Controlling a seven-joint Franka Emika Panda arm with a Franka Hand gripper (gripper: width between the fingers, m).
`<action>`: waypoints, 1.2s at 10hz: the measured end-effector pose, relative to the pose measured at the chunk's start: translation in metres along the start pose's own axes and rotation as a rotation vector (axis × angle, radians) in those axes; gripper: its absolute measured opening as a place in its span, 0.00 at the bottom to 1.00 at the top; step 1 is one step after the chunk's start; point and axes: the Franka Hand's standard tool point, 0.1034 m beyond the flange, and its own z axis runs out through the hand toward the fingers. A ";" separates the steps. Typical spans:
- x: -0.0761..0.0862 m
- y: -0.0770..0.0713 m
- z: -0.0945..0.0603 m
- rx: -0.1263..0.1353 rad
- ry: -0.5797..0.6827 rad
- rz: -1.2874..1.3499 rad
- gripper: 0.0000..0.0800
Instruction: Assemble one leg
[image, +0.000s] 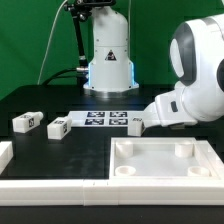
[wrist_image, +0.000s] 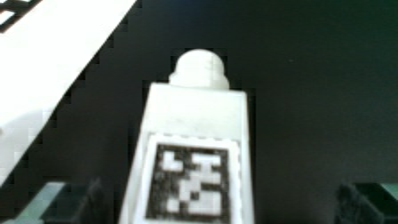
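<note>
The gripper (wrist_image: 214, 204) is over a leg (wrist_image: 192, 120) lying on the table (image: 60, 150) beside the marker board (image: 100, 118) — jaws open, clear of its sides.

The small white rectangular leg (wrist_image: 192, 130) is blurred in the wrist view, and its tagged end is cut off by the picture's edge. The large white tray-like piece (image: 160, 165) is cropped at the exterior view's right edge, and the fingers of the gripper (image: 141, 121) cannot be made out there.
</note>
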 end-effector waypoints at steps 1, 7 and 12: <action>0.000 -0.001 0.000 0.001 0.000 -0.001 0.67; 0.000 -0.001 0.000 0.001 0.000 0.000 0.36; -0.014 0.004 -0.033 0.014 -0.007 0.003 0.36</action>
